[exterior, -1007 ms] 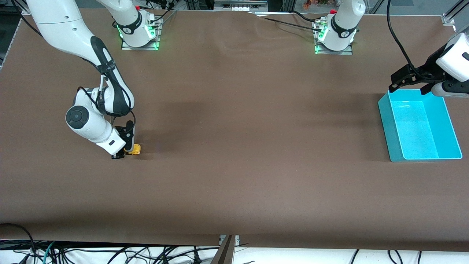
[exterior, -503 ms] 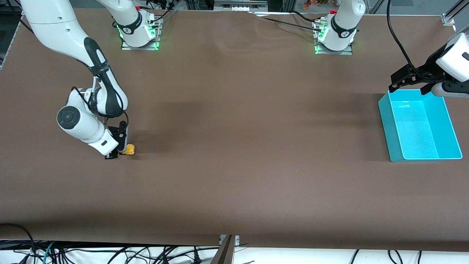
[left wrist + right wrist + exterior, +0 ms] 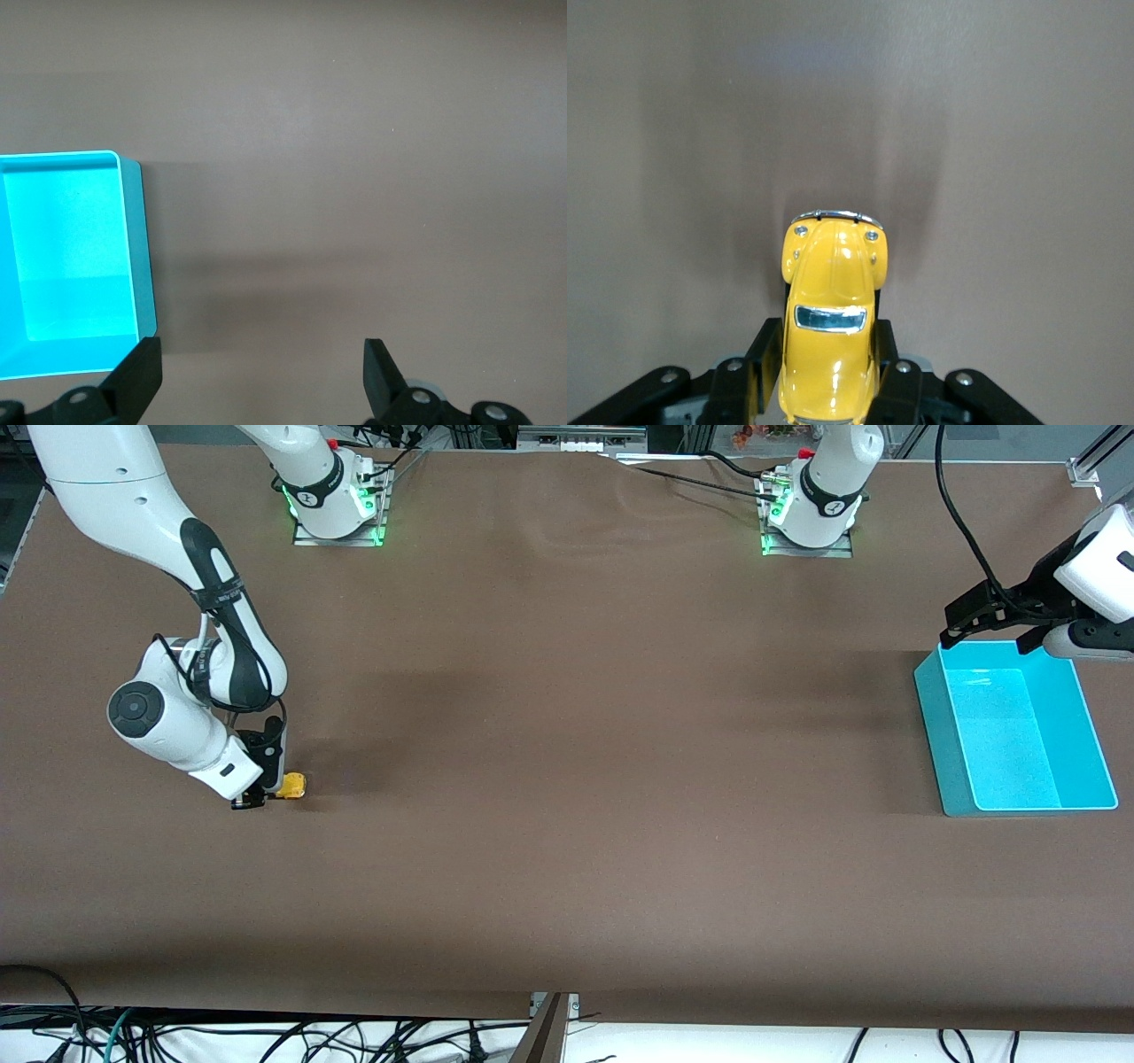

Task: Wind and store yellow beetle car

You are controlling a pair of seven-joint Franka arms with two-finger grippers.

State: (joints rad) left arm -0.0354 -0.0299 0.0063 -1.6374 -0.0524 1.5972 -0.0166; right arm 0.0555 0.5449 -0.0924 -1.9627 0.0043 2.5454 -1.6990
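Car [image 3: 291,786] sitting low at the table [image 3: 567,779] surface toward the right arm's end, clamped between the fingers of the right gripper [image 3: 266,790]. In the right wrist view the car [image 3: 831,328] is showing its roof, windscreen and chrome bumper, with one black finger [image 3: 764,354] pressing on each side of its body and its nose projecting past the fingertips. Bare brown table is lying all around it, running unbroken toward the left arm's end. A bin [image 3: 1014,731], turquoise and open-topped, is standing near the table edge at the left arm's end, well apart from the car. The left gripper [image 3: 988,624] is waiting over the bin's rim farthest from the front camera, its fingers spread apart and holding nothing; in the left wrist view the gripper [image 3: 261,376] is hanging beside one corner of the bin [image 3: 133,257], over bare table.
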